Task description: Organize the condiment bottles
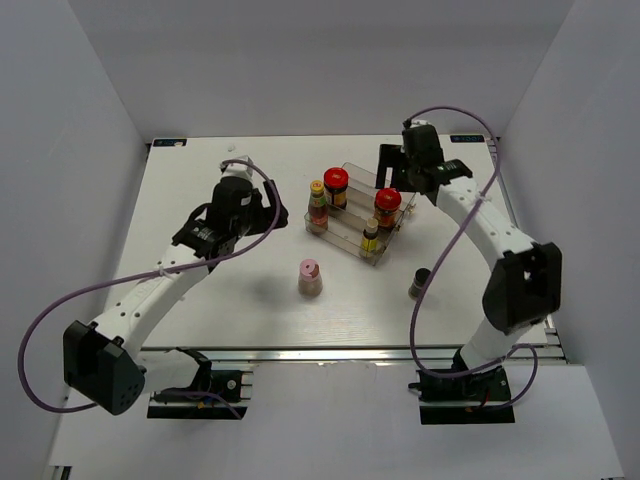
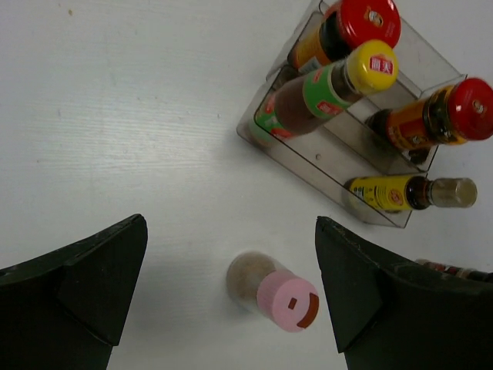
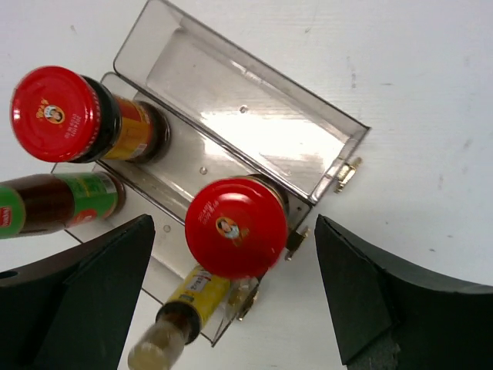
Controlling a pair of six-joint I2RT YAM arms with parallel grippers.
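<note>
Between the wide-open, empty jaws of the right gripper: dark round jar with wide red lid, upright on clear plastic stepped rack. Risk: a finger clipping the lid could tip the jar off its step.

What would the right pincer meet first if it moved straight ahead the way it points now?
Probably the red-lidded jar in the clear rack: it sits centred in the open right pincer, though how far below is unclear.
</note>
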